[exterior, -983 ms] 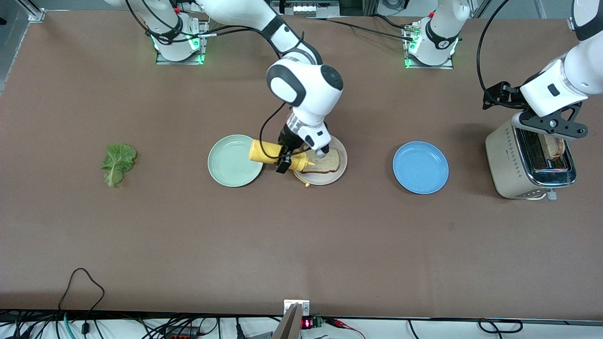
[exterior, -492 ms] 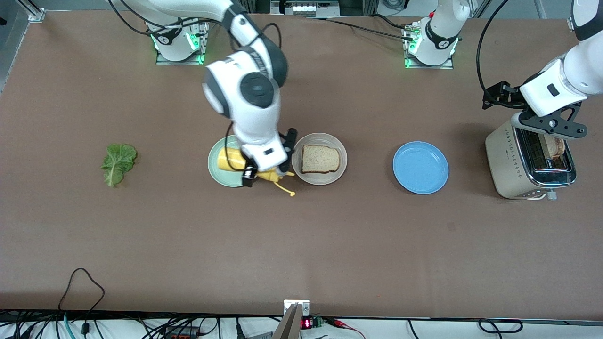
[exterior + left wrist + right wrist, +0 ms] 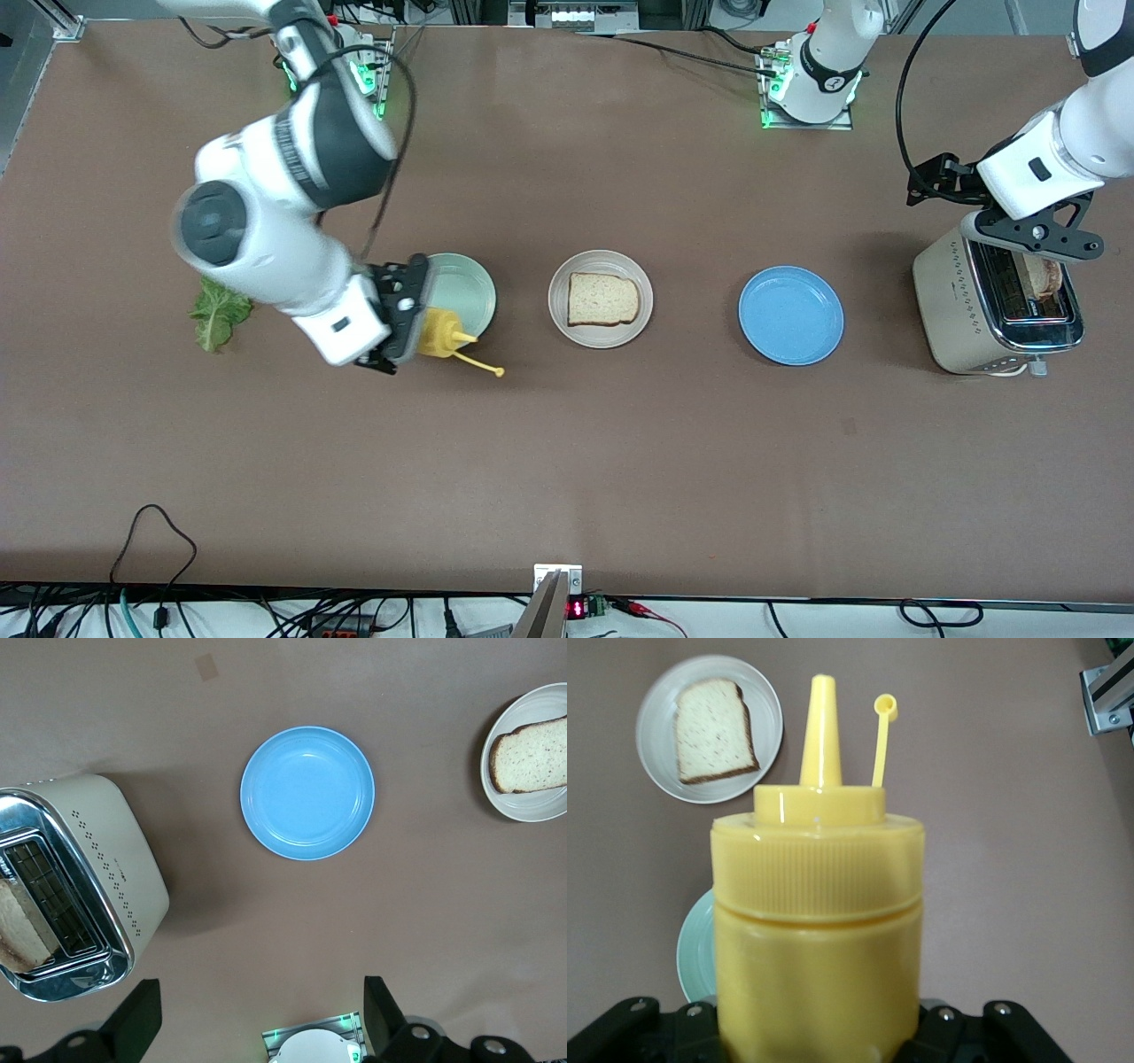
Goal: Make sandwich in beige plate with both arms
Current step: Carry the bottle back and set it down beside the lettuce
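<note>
The beige plate (image 3: 602,337) sits mid-table with one slice of untoasted bread (image 3: 602,299) on it. A second slice (image 3: 1047,276) stands in the toaster (image 3: 961,301) at the left arm's end. The lettuce leaf (image 3: 215,317) lies at the right arm's end, partly hidden by that arm. My right gripper (image 3: 409,323) is shut on a yellow squeeze bottle (image 3: 440,335), held tilted over the mint-green plate's (image 3: 461,288) edge, its cap dangling on a strap. My left gripper (image 3: 1036,239) hangs open over the toaster. In the right wrist view the bottle (image 3: 818,930) fills the frame, with the beige plate (image 3: 766,718) and bread (image 3: 713,729) past its nozzle.
A blue plate (image 3: 791,315) lies bare between the beige plate and the toaster. The left wrist view shows the blue plate (image 3: 307,792), the toaster (image 3: 106,868) and the beige plate (image 3: 523,806) below. Cables run along the table edge nearest the camera.
My right arm has swung with the yellow bottle from over the beige plate toward its own end, to the mint-green plate's edge. The left arm has not moved.
</note>
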Motion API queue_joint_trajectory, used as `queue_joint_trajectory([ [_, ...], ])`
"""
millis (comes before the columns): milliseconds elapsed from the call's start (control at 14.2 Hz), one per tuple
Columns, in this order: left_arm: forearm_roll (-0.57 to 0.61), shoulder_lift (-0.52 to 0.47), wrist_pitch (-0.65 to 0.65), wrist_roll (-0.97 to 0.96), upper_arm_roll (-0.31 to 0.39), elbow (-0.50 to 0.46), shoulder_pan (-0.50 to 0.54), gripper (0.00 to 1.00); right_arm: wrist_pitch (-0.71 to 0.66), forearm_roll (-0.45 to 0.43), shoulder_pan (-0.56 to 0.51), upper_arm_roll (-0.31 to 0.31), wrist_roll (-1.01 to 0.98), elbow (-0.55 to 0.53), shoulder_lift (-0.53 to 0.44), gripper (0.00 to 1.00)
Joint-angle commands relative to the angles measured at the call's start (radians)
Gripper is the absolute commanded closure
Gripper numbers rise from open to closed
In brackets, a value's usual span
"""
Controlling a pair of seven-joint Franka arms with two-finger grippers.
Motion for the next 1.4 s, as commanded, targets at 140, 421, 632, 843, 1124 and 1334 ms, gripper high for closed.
queue_joint_trajectory([
  [140,-0.01,0.01,-0.019,-0.009,-0.002,0.025,0.001,0.0,0.007,0.29,-0.158,0.02,-0.277,-0.165,-0.08,0.69],
  [421,-0.008,0.008,-0.014,-0.01,-0.019,0.029,0.001,0.0,0.007,0.54,-0.268,0.019,-0.593,-0.34,-0.118,0.67],
  [632,-0.008,0.01,-0.016,-0.01,-0.018,0.028,0.009,0.0,0.005,0.69,-0.333,0.019,-0.802,-0.484,-0.143,0.67],
  [843,-0.008,0.013,-0.007,-0.01,-0.018,0.031,0.004,0.0,-0.006,0.828,-0.399,0.019,-1.057,-0.614,-0.144,0.67],
  [1124,-0.007,0.013,-0.011,-0.01,-0.021,0.032,0.001,0.0,-0.064,0.93,-0.475,0.019,-1.302,-0.726,-0.129,0.67],
  [1334,-0.007,0.015,-0.013,-0.01,-0.022,0.031,0.003,0.0,-0.142,0.959,-0.523,0.019,-1.451,-0.75,-0.071,0.67],
])
